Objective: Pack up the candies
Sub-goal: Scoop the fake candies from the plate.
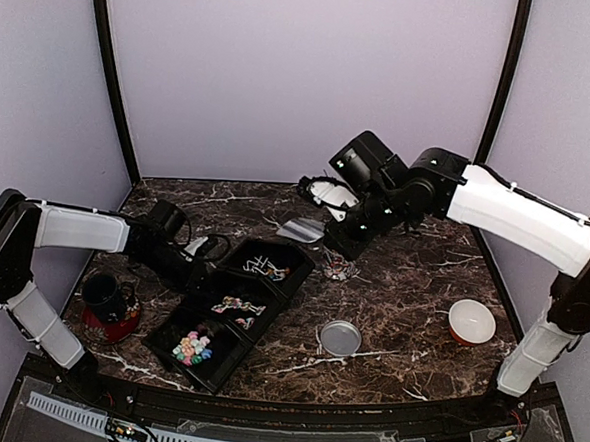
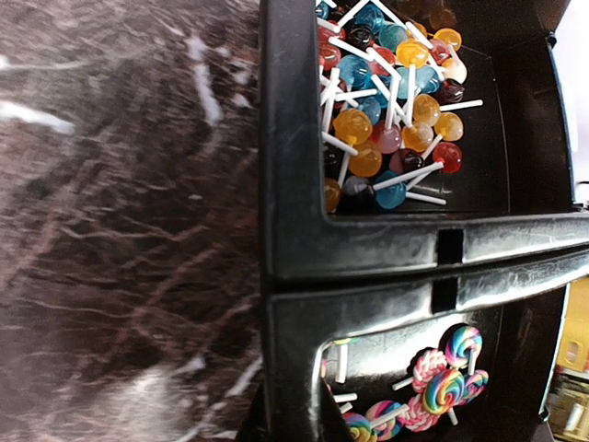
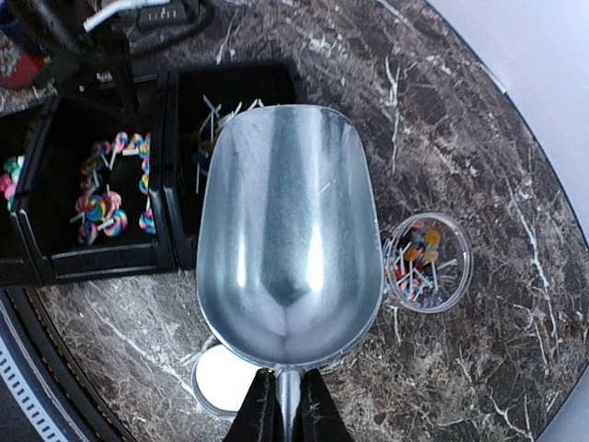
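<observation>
The candies [image 1: 193,348], tiny loose sweets in pink, green, blue and white, lie in the near compartment of a black three-part tray [image 1: 293,281]. Swirl lollipops [image 2: 442,378] fill the middle compartment and small round lollipops [image 2: 391,101] the far one. My left gripper [image 1: 209,263] is shut on the tray's left wall [image 2: 294,304], one finger on each side. My right gripper [image 3: 287,410] is shut on the handle of an empty metal scoop [image 3: 285,239], held above the table beside a clear jar [image 3: 425,262] holding several round lollipops.
The jar's round lid [image 1: 340,337] lies on the marble table in front of the jar. A white and orange bowl [image 1: 471,320] stands at the right. A dark mug on a red base [image 1: 108,305] stands left of the tray.
</observation>
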Controlling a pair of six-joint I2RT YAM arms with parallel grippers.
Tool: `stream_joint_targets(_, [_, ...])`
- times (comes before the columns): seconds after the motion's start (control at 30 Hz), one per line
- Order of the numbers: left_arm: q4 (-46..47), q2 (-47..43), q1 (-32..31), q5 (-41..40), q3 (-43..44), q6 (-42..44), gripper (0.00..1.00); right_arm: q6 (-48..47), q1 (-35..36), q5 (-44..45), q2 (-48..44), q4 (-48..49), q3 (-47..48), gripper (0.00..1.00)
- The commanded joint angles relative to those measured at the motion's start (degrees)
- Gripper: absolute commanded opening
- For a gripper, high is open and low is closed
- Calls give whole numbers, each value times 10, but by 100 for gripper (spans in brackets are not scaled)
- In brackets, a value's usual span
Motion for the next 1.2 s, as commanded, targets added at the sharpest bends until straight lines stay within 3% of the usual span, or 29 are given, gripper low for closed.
stream_joint_targets(0.0, [-15,-42,0,-30,24,14,0,-13,11,1,31,-44,31,0])
stream_joint_targets(0.47, [-63,-47,-47,-173,45,41,0,-23,33,31,123,-109,71,0])
stream_joint_targets(1.17, [-76,-63,-80,-233,54,50,0,-41,43,49,248,-165,165,0])
